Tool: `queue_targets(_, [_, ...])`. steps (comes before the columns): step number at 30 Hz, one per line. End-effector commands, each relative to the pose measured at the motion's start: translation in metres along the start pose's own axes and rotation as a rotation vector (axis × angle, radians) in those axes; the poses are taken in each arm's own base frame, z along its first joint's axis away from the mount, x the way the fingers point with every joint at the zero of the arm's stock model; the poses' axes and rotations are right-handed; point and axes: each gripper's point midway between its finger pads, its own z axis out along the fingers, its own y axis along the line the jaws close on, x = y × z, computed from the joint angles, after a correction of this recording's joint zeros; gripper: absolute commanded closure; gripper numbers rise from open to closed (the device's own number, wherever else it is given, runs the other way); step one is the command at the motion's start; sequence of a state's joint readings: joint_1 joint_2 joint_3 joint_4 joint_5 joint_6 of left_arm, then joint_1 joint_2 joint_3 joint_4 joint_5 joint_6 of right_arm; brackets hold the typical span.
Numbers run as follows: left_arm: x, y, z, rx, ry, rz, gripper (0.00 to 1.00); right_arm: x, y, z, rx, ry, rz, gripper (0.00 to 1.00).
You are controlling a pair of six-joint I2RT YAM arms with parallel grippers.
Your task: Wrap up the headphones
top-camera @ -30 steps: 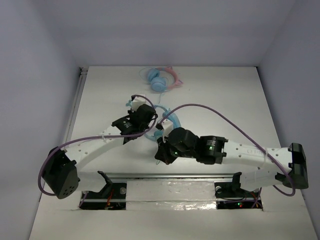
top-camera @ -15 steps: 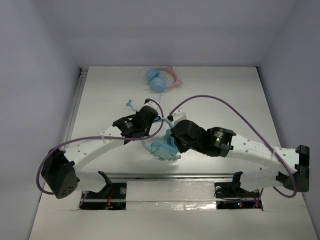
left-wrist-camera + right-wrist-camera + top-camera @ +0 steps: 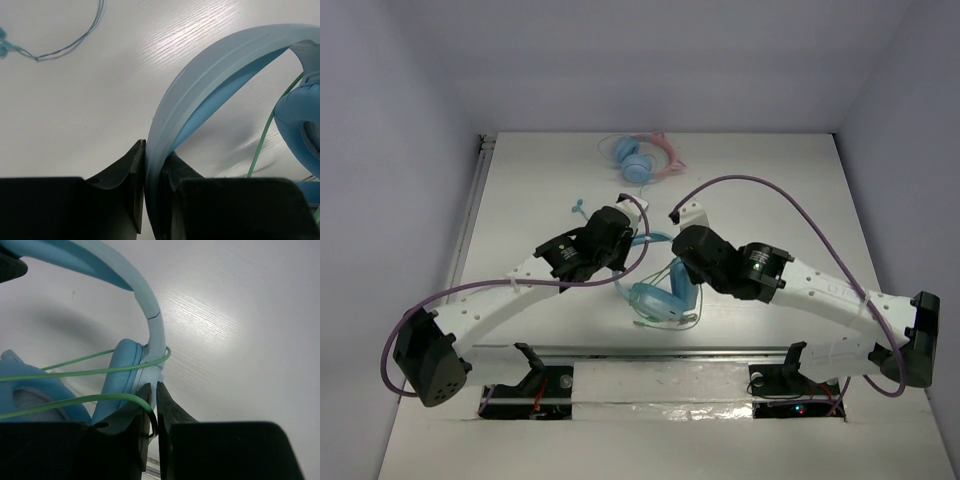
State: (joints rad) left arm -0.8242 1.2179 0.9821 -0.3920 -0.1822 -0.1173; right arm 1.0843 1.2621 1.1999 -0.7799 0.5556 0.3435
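The large light-blue headphones (image 3: 658,296) hang in the middle of the table between my two arms, cups low and near the front. My left gripper (image 3: 154,165) is shut on the wide blue headband (image 3: 215,75), which arcs up and right toward a padded cup (image 3: 300,120). My right gripper (image 3: 154,396) is shut on the thin pale-green cable (image 3: 95,400). The cable loops round the cup (image 3: 122,375) and the headband's lower end (image 3: 152,340) in several strands. In the top view the right gripper (image 3: 676,268) sits just right of the headband.
The smaller blue headphones with the pink cat-ear headband (image 3: 645,158) lie at the back of the table. A thin blue earbud cord (image 3: 582,208) lies left of my left gripper; it also shows in the left wrist view (image 3: 65,45). Grey walls enclose the table on three sides.
The right arm has swung up and right, away from the front edge, drawing the cable round the headphones. The left gripper has kept hold of the headband and shifted slightly.
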Motion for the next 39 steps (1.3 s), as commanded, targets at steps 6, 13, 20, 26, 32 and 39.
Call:
queue_targets(6, [-0.018, -0.014, -0.015, 0.095, -0.061, 0.028, 1.0, -0.037, -0.068, 0.002, 0.25, -0.125, 0.164, 0.73])
queue_targets(13, [-0.04, -0.028, -0.031, 0.205, -0.137, -0.007, 1.0, -0.039, -0.075, 0.032, 0.201, -0.147, 0.243, 0.72])
queue_targets(20, [-0.065, -0.036, -0.053, 0.307, -0.21, -0.07, 1.0, -0.042, -0.055, 0.047, 0.064, -0.206, 0.368, 0.85])
queue_targets(26, [-0.085, -0.035, -0.065, 0.329, -0.268, -0.111, 1.0, -0.039, -0.06, 0.037, 0.043, -0.257, 0.445, 0.9])
queue_targets(32, [-0.101, -0.019, -0.07, 0.292, -0.318, -0.168, 1.0, -0.043, -0.07, 0.023, 0.037, -0.324, 0.49, 0.97])
queue_targets(39, [-0.117, -0.021, -0.084, 0.396, -0.386, -0.226, 1.0, -0.047, -0.051, 0.01, -0.124, -0.411, 0.52, 1.0])
